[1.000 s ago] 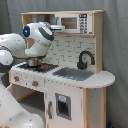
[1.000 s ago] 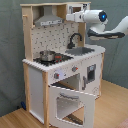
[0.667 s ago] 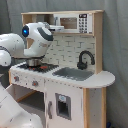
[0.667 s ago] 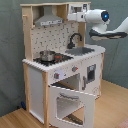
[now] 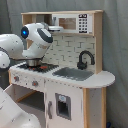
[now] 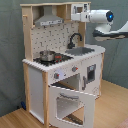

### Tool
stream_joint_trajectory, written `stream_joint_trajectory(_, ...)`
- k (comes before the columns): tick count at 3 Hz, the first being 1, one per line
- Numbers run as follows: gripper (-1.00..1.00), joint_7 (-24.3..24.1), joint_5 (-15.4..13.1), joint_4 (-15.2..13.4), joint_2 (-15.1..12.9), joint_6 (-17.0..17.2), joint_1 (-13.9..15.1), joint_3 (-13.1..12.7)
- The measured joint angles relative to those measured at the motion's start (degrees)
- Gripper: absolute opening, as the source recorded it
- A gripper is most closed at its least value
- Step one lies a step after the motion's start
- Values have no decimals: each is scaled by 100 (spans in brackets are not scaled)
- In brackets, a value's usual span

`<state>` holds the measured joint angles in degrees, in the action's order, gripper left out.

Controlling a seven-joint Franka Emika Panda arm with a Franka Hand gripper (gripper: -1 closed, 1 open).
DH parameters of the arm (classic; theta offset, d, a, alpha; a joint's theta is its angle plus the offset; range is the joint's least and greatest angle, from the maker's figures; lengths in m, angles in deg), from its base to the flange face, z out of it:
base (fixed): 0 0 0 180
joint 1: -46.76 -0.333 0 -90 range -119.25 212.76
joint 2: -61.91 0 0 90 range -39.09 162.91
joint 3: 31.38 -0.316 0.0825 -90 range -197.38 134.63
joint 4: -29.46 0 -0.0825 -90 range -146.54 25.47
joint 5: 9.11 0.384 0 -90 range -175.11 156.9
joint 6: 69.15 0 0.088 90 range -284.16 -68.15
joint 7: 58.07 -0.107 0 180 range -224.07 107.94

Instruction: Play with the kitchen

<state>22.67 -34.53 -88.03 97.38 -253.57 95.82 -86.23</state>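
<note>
The kitchen (image 5: 75,75) (image 6: 55,65) is a tall white and light-wood toy. It has a microwave (image 5: 75,23) at the top, a black faucet (image 5: 85,59) (image 6: 74,39), a sink (image 5: 74,73) (image 6: 82,50) and a steel pot (image 6: 47,55) on the stovetop. In the second exterior view the oven door (image 6: 70,102) hangs open to the side. My white arm (image 5: 36,37) (image 6: 102,16) reaches up to the microwave. The gripper (image 6: 78,15) sits right at the microwave's front, and in the first exterior view it is mostly hidden by the arm.
A grey range hood (image 6: 47,20) hangs over the stove. Control knobs (image 5: 22,80) line the front panel. The kitchen stands on a wooden floor (image 6: 112,107) before a grey curtain (image 6: 10,50). Another white part of the robot (image 5: 12,112) fills the first exterior view's lower left.
</note>
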Motion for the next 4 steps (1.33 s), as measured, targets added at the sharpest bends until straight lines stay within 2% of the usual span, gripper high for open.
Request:
stream_joint_trajectory(1, -100, 123, -4, -232, 2, -158, -374, 309)
stream_joint_trajectory(2, -100, 203, -13, -487, 26, -510, -641, 574)
stream_joint_trajectory(3, -100, 222, -32, -770, 135, -888, -833, 815)
stream_joint_trajectory(4, -100, 256, -36, -841, 147, -945, -940, 918)
